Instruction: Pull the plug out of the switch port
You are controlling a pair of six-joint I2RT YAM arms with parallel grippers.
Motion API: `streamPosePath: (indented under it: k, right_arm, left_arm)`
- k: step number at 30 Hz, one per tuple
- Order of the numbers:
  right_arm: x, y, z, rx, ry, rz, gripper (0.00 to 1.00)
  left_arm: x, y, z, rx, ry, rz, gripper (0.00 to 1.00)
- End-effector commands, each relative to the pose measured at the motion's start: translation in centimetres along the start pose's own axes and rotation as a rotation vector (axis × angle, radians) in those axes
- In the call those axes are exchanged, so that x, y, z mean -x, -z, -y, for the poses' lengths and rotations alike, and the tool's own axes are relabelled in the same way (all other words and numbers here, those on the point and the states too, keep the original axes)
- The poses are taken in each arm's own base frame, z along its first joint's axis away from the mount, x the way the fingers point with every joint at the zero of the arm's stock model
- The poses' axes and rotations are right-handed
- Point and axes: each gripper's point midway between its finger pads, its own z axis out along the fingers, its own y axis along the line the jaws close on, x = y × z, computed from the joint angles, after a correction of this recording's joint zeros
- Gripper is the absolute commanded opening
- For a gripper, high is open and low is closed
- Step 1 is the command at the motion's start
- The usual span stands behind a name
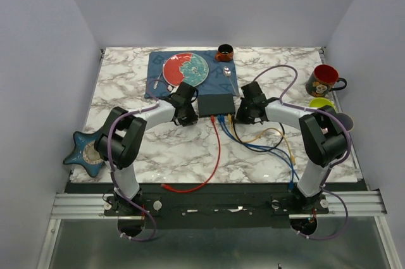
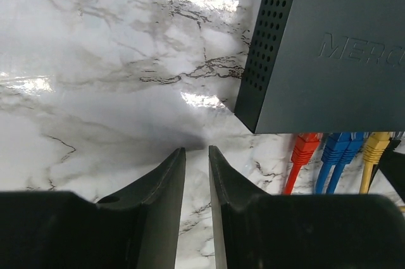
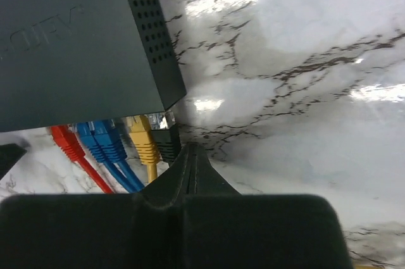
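The switch [image 1: 216, 104] is a flat dark grey box in the middle of the marble table. It also shows in the left wrist view [image 2: 329, 47] and the right wrist view [image 3: 63, 41]. Along its near edge sit a red plug [image 3: 63, 139], two blue plugs [image 3: 104, 142], a yellow plug [image 3: 143, 139] and a black plug [image 3: 166, 144]. My left gripper [image 2: 197, 150] is by the switch's left near corner, its jaws a narrow gap apart and empty. My right gripper [image 3: 192, 147] is shut and empty, its tips just in front of the black plug at the right near corner.
A blue placemat [image 1: 155, 66] at the back holds a red and teal plate [image 1: 185, 69] and a spoon [image 1: 227, 72]. A brown cup [image 1: 224, 52], a red mug [image 1: 324, 80], a yellow-green cup [image 1: 321, 103] and a blue star-shaped dish [image 1: 85, 152] stand around. Cables [image 1: 218, 149] trail to the front edge.
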Motion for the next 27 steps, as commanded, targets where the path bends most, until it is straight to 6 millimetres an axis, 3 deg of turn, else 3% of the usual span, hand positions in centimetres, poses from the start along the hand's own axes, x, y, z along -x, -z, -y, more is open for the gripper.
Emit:
streamPosePath:
  k: [1, 9, 14, 16, 17, 19, 20, 22, 23, 25, 26, 27]
  right_arm:
    - [-4.5, -1.8, 0.0, 0.023, -0.011, -0.123, 0.01]
    - [-5.5, -1.6, -3.0, 0.074, 0.003, -0.13, 0.01]
    - [-2.5, 0.6, -1.3, -0.016, 0.022, 0.024, 0.01]
    - [-1.3, 2.3, -0.7, -0.036, 0.044, 0.091, 0.06]
    - [-0.5, 2.8, -0.1, -0.065, 0.052, 0.138, 0.19]
    - [0.5, 4.5, 0.5, -0.08, 0.082, 0.201, 0.4]
    - [1.1, 5.0, 1.0, -0.106, 0.087, 0.239, 0.59]
    - [1.9, 6.0, 1.2, -0.111, 0.107, 0.281, 0.75]
    - [2.3, 6.8, 1.2, -0.103, 0.11, 0.307, 0.88]
    - [3.0, 7.4, 0.6, -0.076, 0.151, 0.342, 0.93]
    - [3.3, 8.0, 0.4, -0.056, 0.159, 0.364, 0.96]
    - [3.9, 8.5, -0.1, -0.033, 0.163, 0.394, 0.97]
  left_arm:
    - [0.0, -0.1, -2.4, 0.07, 0.026, 0.001, 0.35]
    - [1.4, 1.5, -3.1, 0.088, 0.043, 0.047, 0.34]
    - [3.4, 4.5, -3.3, 0.092, 0.034, 0.13, 0.39]
    - [4.8, 6.2, -3.0, 0.087, 0.032, 0.191, 0.53]
    - [5.1, 6.9, -2.9, 0.086, 0.032, 0.206, 0.58]
    - [6.2, 8.3, -2.5, 0.072, 0.041, 0.254, 0.93]
    - [6.5, 8.7, -2.2, 0.059, 0.042, 0.267, 0.99]
    - [6.8, 9.2, -1.3, 0.023, 0.037, 0.272, 0.99]
    - [7.2, 9.5, -0.6, -0.008, 0.04, 0.288, 0.99]
    - [7.0, 9.8, 0.3, -0.081, 0.038, 0.294, 0.99]
    - [7.8, 10.2, 1.4, -0.139, 0.054, 0.336, 0.99]
    - [7.3, 10.0, 0.9, -0.151, 0.063, 0.339, 0.99]
